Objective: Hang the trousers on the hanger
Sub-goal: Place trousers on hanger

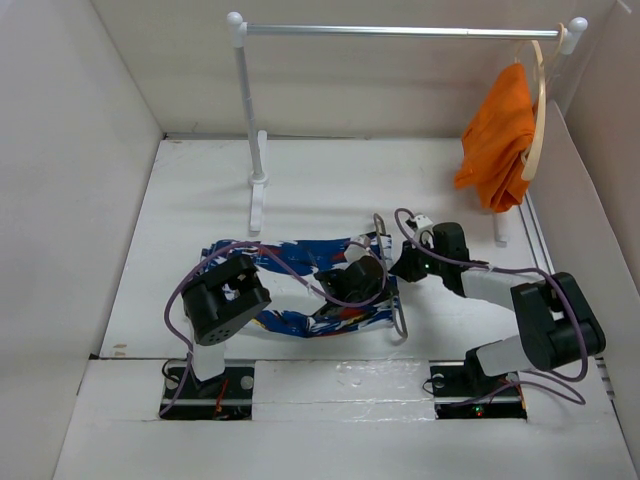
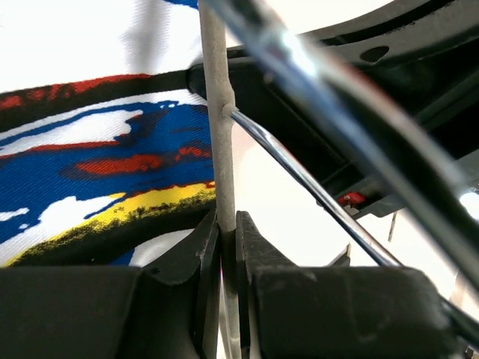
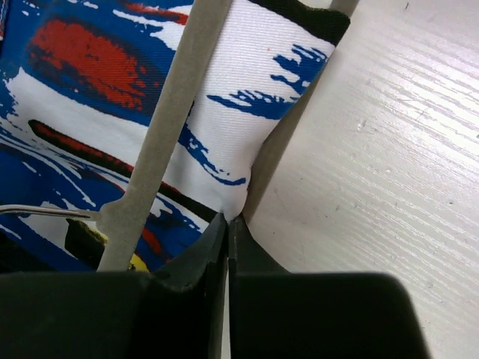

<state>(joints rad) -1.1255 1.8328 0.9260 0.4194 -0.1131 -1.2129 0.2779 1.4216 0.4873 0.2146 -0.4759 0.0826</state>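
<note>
The trousers [image 1: 290, 322] lie spread across the middle of the table, dark blue with red, white and yellow streaks. At their right end the grey wire hanger [image 1: 399, 322] lies across them, its hook [image 1: 378, 220] toward the left. My left gripper [image 1: 372, 277] reaches over the cloth and is shut on the hanger's grey bar [image 2: 217, 112], which runs straight up from between the jaws [image 2: 227, 221]. From the right, my right gripper [image 1: 402, 264] is shut on a pinched edge of the trousers [image 3: 247, 97], just beside the hanger bar [image 3: 161, 127].
A white clothes rack stands at the back, with its post [image 1: 245, 120] and rail [image 1: 400, 30]. An orange garment [image 1: 497, 140] hangs on a pale wooden hanger at the rail's right end. White walls close in the table on the left, back and right.
</note>
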